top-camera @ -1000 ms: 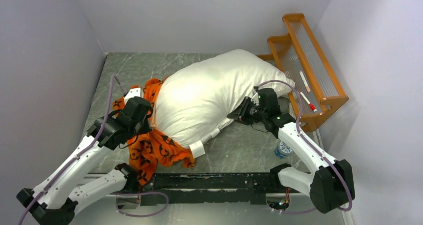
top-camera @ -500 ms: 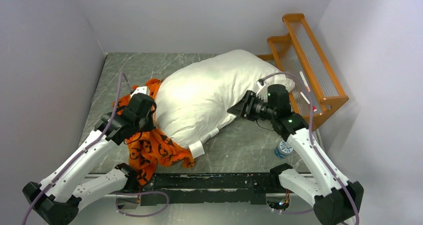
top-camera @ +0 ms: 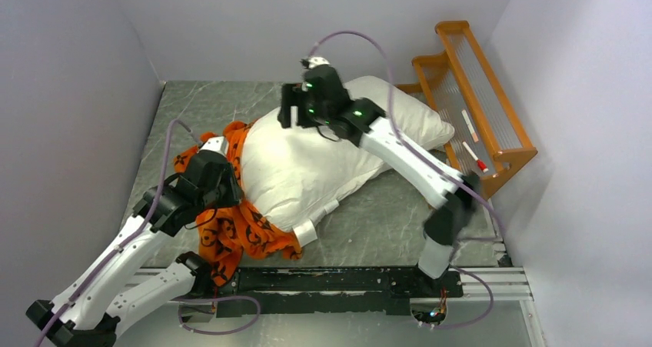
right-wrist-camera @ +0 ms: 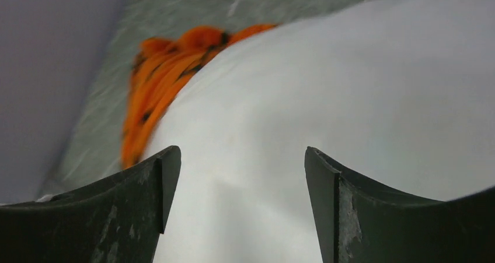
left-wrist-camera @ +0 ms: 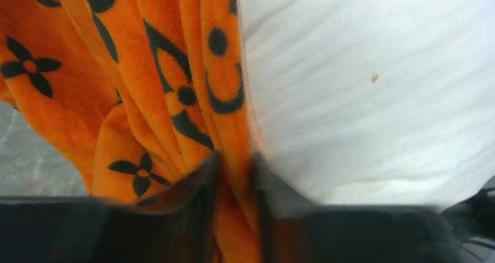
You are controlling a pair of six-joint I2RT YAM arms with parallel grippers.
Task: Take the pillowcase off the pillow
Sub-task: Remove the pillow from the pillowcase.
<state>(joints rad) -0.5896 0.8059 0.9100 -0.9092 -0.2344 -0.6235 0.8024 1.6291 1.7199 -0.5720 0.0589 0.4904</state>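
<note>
The white pillow (top-camera: 307,162) lies slantwise across the table, most of it bare. The orange pillowcase (top-camera: 238,231) with dark motifs is bunched around its near-left end. My left gripper (top-camera: 229,178) sits at the seam between the two. In the left wrist view its fingers (left-wrist-camera: 235,164) stand slightly open around a fold of the pillowcase (left-wrist-camera: 146,100) beside the pillow (left-wrist-camera: 362,100). My right gripper (top-camera: 286,110) hovers over the pillow's far-left top. In the right wrist view it (right-wrist-camera: 242,158) stands open, with only pillow (right-wrist-camera: 327,88) below and pillowcase (right-wrist-camera: 157,76) beyond.
An orange wooden rack (top-camera: 469,93) holding slim tubes stands against the right wall at the back. The pillow's white tag (top-camera: 304,230) sticks out near the front. Grey walls close in the marble table (top-camera: 384,224) on the left, back and right.
My right arm swung from the pillow's right side up over to its far-left top, its jaws opening wider. My left gripper stayed at the pillowcase edge, shifting only slightly.
</note>
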